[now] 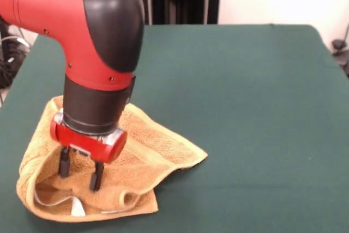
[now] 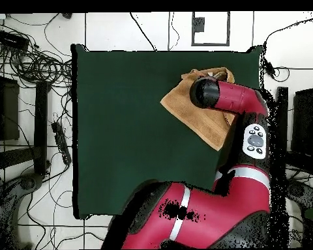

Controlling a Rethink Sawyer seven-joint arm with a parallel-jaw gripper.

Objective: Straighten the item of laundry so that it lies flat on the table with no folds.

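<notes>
Over the crumpled orange-tan terry towel (image 1: 147,145) on the dark green desk (image 1: 245,107), my gripper (image 1: 80,174) hangs fully open, empty, and should pinch the folded-over hem, not the bulk.

It was a robotics lab: loose cables (image 2: 35,62) sprawled over the tiled floor (image 2: 120,29) around the table (image 2: 120,130).

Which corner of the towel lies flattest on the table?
The towel's pointed corner stretching toward the table's bare middle; the edges by the gripper are rolled and folded.
</notes>
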